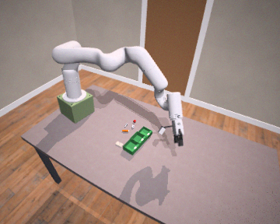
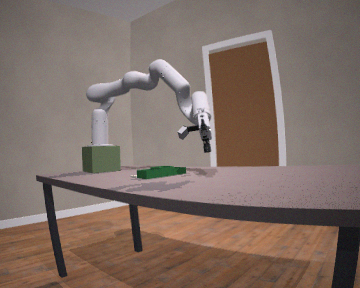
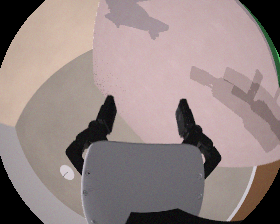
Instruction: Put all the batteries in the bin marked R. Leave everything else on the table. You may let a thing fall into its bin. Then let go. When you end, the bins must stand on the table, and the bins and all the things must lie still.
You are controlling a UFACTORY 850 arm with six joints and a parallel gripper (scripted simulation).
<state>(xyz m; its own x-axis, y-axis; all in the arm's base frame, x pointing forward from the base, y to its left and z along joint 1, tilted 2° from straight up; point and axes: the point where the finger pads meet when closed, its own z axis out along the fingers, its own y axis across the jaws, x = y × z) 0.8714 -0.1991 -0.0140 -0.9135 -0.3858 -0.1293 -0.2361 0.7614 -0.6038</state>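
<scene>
Batteries, likely the small orange piece [image 1: 125, 131] and its tiny neighbours, lie on the worktop [image 1: 224, 175] just past the green bins [image 1: 138, 141], at about 9 o'clock from the tool [image 1: 179, 137], which hangs high, fingers fully apart, holding nothing.

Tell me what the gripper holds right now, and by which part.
Nothing is held. The gripper hangs open above the table, fingers wide apart with only bare table top between them.
</scene>
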